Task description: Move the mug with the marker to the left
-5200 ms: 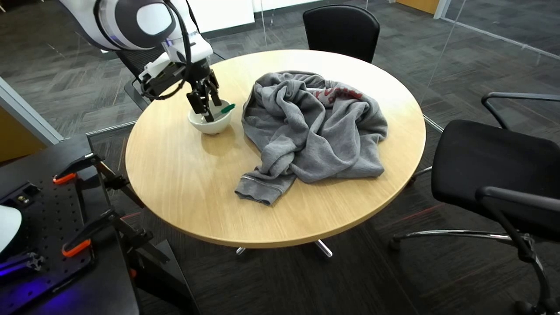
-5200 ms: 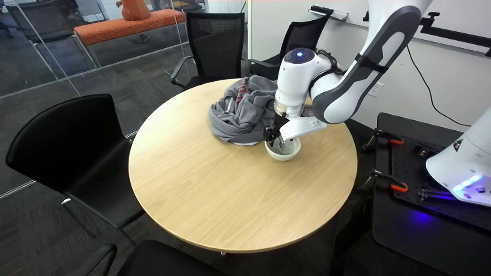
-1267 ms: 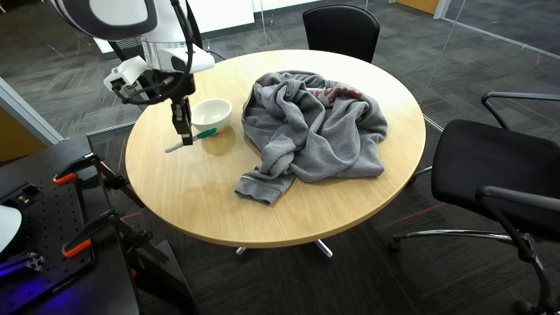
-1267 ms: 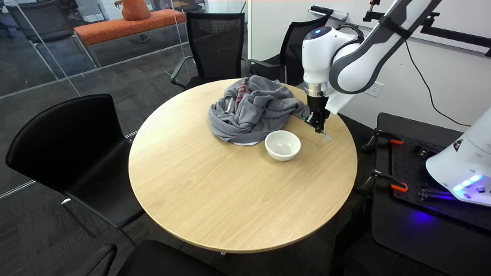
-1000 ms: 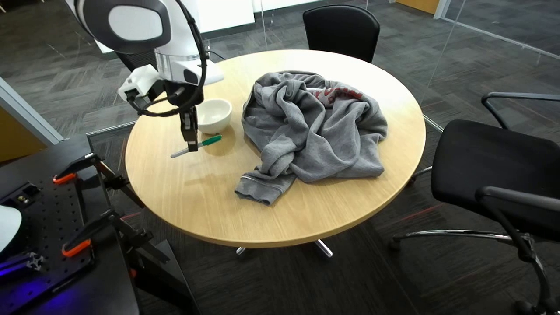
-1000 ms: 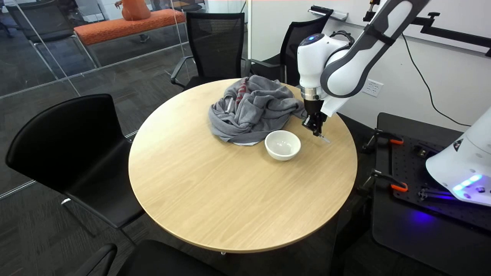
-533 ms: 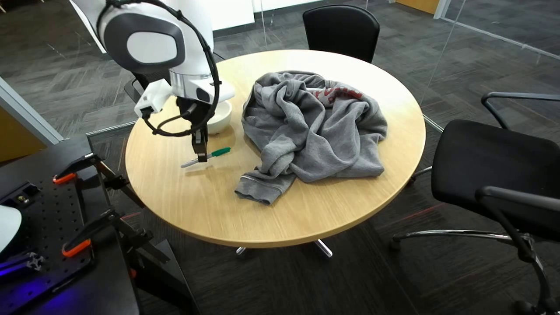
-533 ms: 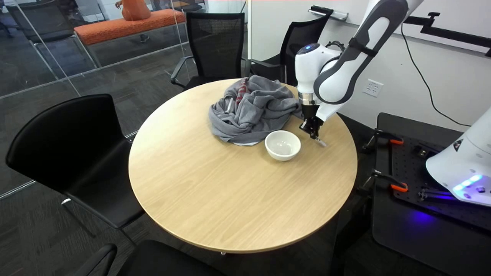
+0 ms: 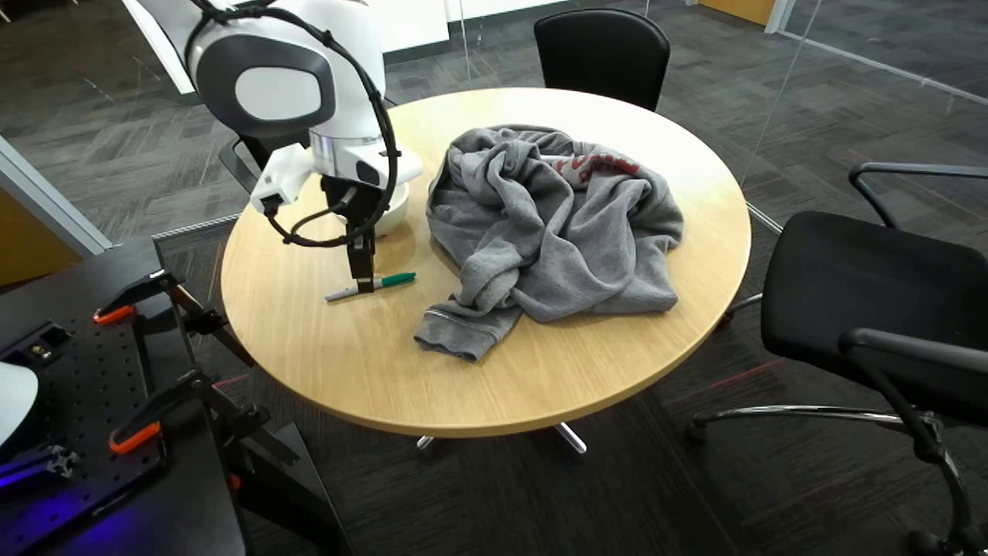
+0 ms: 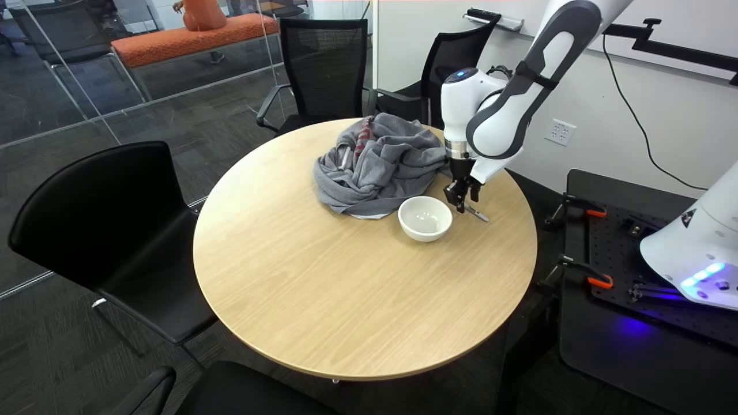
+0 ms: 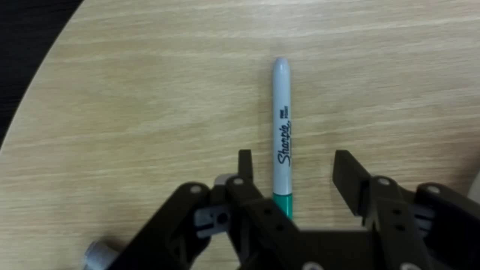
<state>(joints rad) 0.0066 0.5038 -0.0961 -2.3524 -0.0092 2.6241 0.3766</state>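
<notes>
Round wood-grain table point(image 10: 311, 305) | gripper point(image 11: 293, 168): spread wide, empty | marker point(image 11: 282, 137): between jaws, centre of wrist view; likely light, stiff, rolling; pinch mid-barrel | bowl point(image 10: 425, 219): right of centre in an exterior view

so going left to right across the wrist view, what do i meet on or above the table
Grey sleeve, one fingertip, marker, other fingertip, then a sliver of white bowl at the right edge.

The bent arm point(image 10: 500, 129) points its black, parted fingers point(image 11: 349, 182) downward.
</notes>
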